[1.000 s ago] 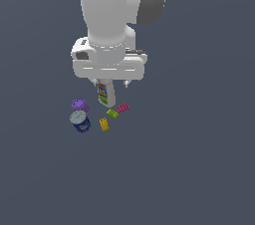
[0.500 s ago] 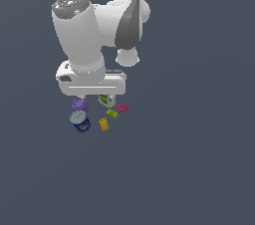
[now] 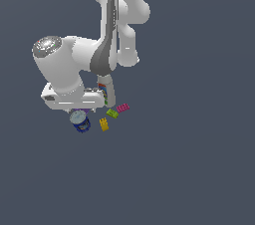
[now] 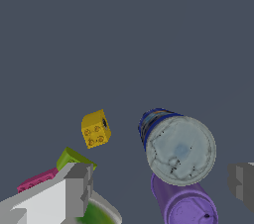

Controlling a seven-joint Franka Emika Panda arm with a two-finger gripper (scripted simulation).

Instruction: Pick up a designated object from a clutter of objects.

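Standing upright on the flat grey floor (image 3: 189, 169), the short dark-blue can (image 4: 177, 148) is seen with its round, pale silver top, mottled in texture. A smooth purple cup (image 4: 186, 205) is touching its side. The gripper (image 4: 161, 186) is spread wide, with one blocky grey finger (image 4: 77, 191) on each side of the can, and nothing is held. Beside them a studded yellow brick (image 4: 95, 129), a green brick (image 4: 69, 158) and a pink brick (image 4: 34, 179) are lying. The white labelled bottle (image 3: 106, 91) is partly hidden by the glossy white arm.
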